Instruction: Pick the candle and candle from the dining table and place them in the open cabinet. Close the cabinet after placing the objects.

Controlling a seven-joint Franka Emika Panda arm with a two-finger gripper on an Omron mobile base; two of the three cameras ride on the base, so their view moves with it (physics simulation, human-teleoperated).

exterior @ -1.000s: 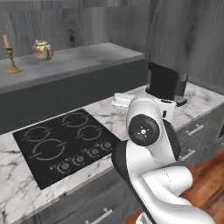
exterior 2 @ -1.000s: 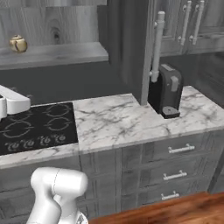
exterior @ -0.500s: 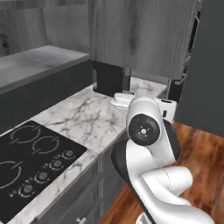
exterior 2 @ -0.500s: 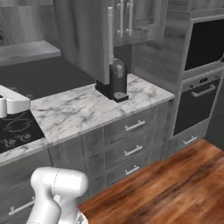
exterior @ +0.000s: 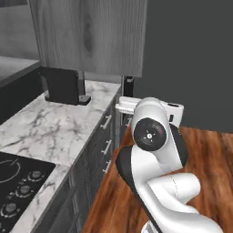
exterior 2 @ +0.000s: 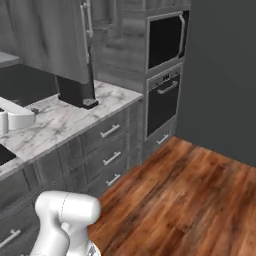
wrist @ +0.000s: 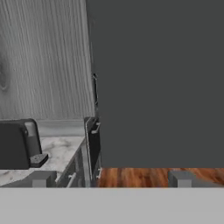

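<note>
The gripper (wrist: 109, 178) stood empty with jaws apart, facing the open cabinet (exterior: 91, 36) door, while the candles, probably light, top-heavy and best pinched low, lay somewhere unseen.

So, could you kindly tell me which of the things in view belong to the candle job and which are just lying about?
For the job: wall cabinet; the jaws, apart and empty.
Just lying about: coffee machine, cooktop, oven, drawers.
</note>
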